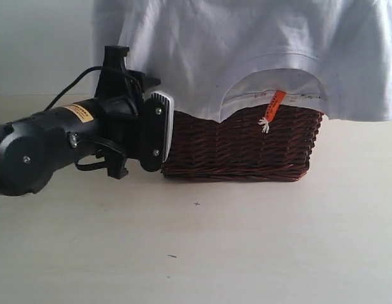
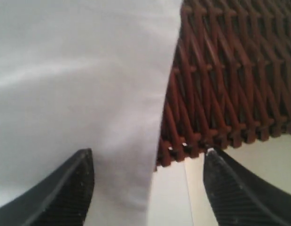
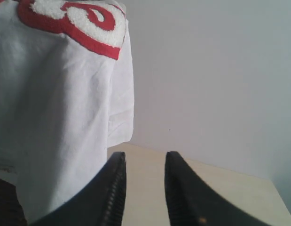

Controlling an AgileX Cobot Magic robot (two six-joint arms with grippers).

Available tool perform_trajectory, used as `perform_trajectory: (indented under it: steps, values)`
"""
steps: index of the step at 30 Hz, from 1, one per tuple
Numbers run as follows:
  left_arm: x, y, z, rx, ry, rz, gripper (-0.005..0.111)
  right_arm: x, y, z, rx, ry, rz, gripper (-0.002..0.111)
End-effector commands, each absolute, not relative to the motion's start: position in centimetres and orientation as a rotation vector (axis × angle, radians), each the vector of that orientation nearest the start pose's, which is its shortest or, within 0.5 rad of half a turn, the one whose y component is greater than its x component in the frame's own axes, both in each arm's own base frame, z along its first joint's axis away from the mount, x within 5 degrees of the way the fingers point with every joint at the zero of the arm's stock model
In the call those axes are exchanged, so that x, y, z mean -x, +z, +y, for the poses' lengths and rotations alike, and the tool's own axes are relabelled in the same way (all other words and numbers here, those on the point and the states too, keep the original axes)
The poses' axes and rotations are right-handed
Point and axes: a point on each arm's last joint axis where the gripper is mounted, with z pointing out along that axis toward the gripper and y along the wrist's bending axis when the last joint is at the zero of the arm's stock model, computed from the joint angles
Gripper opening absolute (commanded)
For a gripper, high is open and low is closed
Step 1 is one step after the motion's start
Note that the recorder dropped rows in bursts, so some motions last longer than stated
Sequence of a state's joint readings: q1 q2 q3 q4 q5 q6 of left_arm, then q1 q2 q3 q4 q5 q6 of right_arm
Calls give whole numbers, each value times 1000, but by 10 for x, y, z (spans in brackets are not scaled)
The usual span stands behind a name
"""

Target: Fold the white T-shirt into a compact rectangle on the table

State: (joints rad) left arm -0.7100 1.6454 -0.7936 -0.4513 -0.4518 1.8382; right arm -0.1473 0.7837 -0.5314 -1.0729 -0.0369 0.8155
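While the white T-shirt (image 1: 246,50) hangs draped over the brown wicker basket (image 1: 240,152) on the table (image 1: 246,247), the left gripper (image 2: 147,155) stands spread wide, unclamped, with the shirt's hanging edge between its fingers. The right gripper (image 3: 145,156) is slightly parted and empty, just beside the shirt.

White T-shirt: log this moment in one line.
white T-shirt draped over wicker basket, unfolded | left gripper open at shirt's hanging edge | right gripper open, empty, beside shirt
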Motion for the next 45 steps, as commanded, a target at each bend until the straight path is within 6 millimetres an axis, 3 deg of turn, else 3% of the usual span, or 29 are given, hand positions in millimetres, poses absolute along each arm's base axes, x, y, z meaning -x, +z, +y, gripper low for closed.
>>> perform_trajectory:
  steps: [1,7,13,17,20,26,31,34,39,45]
  values:
    - [-286,201,-201,-1542,895,1089,65,-166,316,-22,121,-267,1718,30]
    - [-292,210,-194,-1242,1004,1104,65,-165,315,-23,118,-281,1726,30]
    - [-275,210,-202,-1249,1024,952,53,-165,315,-23,115,-284,1729,30]
    - [-263,206,-212,-1284,984,884,56,-165,315,-23,113,-287,1731,30]
    - [-261,214,-211,-1176,988,868,59,-165,316,-23,113,-287,1726,30]
    - [-260,224,-208,-1115,963,893,59,-157,322,-22,109,-291,1689,30]
    - [-261,231,-196,-939,866,1079,58,-156,322,-23,95,-300,1694,30]
    - [-259,239,-193,-872,816,1102,47,-156,322,-23,98,-297,1691,30]
    - [-249,249,-200,-870,784,1061,4,-156,322,-22,101,-294,1689,30]
    - [-228,271,-210,-896,800,959,0,-156,322,-22,87,-274,1685,30]
